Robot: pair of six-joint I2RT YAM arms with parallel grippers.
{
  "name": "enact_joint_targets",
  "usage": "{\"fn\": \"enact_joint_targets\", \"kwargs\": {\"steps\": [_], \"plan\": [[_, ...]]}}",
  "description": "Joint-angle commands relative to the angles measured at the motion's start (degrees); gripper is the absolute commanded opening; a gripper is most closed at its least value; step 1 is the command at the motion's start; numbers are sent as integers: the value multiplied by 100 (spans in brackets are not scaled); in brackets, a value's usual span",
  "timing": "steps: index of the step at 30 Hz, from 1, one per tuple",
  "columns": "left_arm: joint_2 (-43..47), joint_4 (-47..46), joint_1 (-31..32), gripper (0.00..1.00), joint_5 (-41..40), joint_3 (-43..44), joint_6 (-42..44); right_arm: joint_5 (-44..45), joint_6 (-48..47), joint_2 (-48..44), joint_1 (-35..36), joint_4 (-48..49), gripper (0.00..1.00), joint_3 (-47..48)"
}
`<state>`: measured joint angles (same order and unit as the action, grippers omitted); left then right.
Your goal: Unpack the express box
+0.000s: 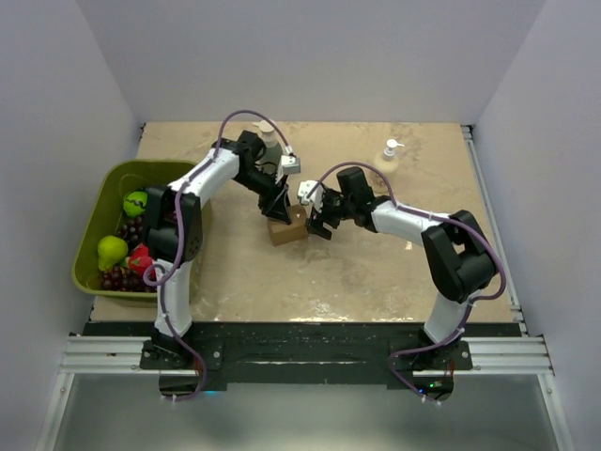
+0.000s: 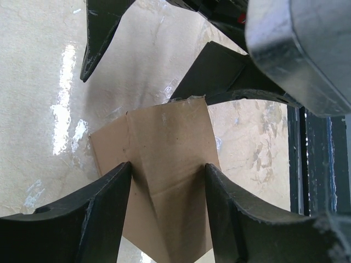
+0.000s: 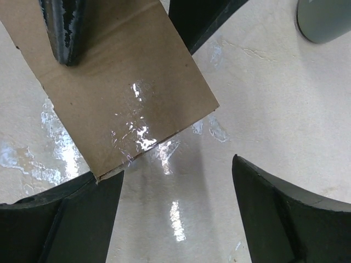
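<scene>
Two pincers meet at the express box (image 1: 288,228) near the middle of the counter (image 1: 376,272). The right pincer (image 3: 176,167) is spread wide, with one box corner just beside a finger. The left pincer (image 2: 167,167) straddles the cardboard, one finger either side of a crease; whether it pinches I cannot tell. Beyond the right pincer stands a pump bottle (image 1: 388,158). Well left of the left pincer sits a green bin (image 1: 91,225) of fruit.

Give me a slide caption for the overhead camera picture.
Left gripper poised over a small cardboard box, right gripper open beside it, a green bin nearby.
</scene>
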<state>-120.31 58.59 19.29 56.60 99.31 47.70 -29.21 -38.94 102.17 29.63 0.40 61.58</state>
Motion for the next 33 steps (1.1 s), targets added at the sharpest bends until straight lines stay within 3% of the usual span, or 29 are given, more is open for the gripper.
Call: {"fn": "enact_joint_targets", "kwargs": {"steps": [1, 9, 16, 33], "plan": [[-519, 530, 14, 54, -624, 273, 1055, 363, -264, 154, -124, 118, 80, 416], [-1126, 1682, 5, 44, -360, 949, 1839, 724, -97, 505, -255, 153, 79, 872], [-1240, 1673, -4, 37, -255, 915, 1962, 1075, -96, 708, -378, 48, 77, 1154], [-1363, 1682, -4, 31, -140, 915, 1962, 1391, -132, 963, -783, -67, 75, 1585]]}}
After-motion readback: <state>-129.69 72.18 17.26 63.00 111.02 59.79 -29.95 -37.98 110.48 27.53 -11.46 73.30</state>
